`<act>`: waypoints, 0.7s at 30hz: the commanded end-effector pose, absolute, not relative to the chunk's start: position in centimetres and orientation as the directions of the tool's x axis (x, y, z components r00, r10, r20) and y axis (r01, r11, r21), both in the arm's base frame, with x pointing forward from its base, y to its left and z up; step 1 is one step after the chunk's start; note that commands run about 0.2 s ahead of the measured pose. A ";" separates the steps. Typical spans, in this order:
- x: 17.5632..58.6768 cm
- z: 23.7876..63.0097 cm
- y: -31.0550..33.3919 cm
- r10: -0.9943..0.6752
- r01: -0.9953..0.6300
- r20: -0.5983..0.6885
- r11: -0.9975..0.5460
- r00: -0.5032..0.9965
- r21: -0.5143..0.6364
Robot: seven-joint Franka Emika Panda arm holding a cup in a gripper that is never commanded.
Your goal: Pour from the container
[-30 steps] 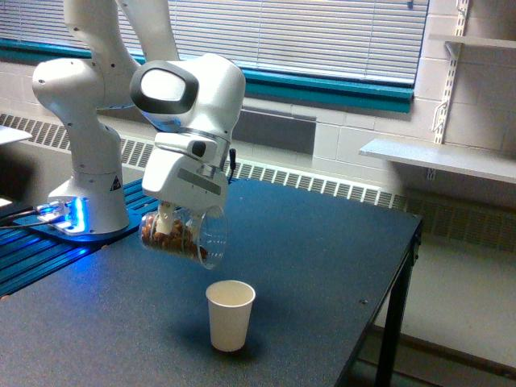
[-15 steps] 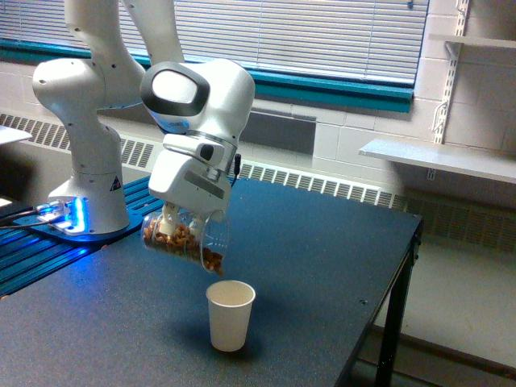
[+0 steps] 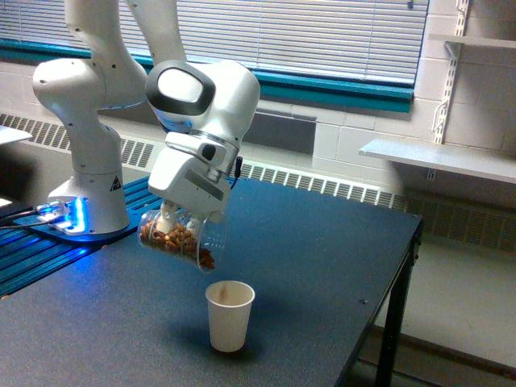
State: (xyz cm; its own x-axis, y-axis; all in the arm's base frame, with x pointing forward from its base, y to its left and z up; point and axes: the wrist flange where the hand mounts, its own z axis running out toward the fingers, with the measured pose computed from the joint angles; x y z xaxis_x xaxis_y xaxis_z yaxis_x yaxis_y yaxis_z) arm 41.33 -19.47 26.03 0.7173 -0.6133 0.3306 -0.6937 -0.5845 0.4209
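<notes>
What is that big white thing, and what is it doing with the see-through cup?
The big white thing is a robot arm. It bends at joints, a bit like your arm. At its end is a gripper, which works like a hand with two fingers. The picture comes from one camera standing off to the side, looking at the whole scene.

The gripper is squeezing a clear container and holding it tipped over on its side. Inside are small brown pieces, maybe nuts, though I cannot tell for sure. Some have slid down to the container's mouth.

Just below that mouth, a white paper cup stands upright on the dark table. Its inside looks brownish, so some pieces may have landed in it. The robot is pouring from one into the other.
</notes>
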 end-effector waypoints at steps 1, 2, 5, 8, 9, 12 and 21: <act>41.8 26.2 -19.3 -0.599 -0.684 0.336 -0.587 0.727 0.433; 41.9 26.2 -19.2 -0.597 -0.682 0.335 -0.589 0.729 0.434; 42.0 26.1 -19.2 -0.593 -0.679 0.337 -0.591 0.732 0.436; 42.0 26.1 -19.1 -0.588 -0.673 0.333 -0.593 0.737 0.442; 42.0 26.1 -19.1 -0.587 -0.671 0.331 -0.594 0.739 0.444; 42.1 26.3 -19.0 -0.582 -0.662 0.324 -0.594 0.746 0.458; 42.2 26.2 -18.8 -0.580 -0.651 0.311 -0.583 0.753 0.486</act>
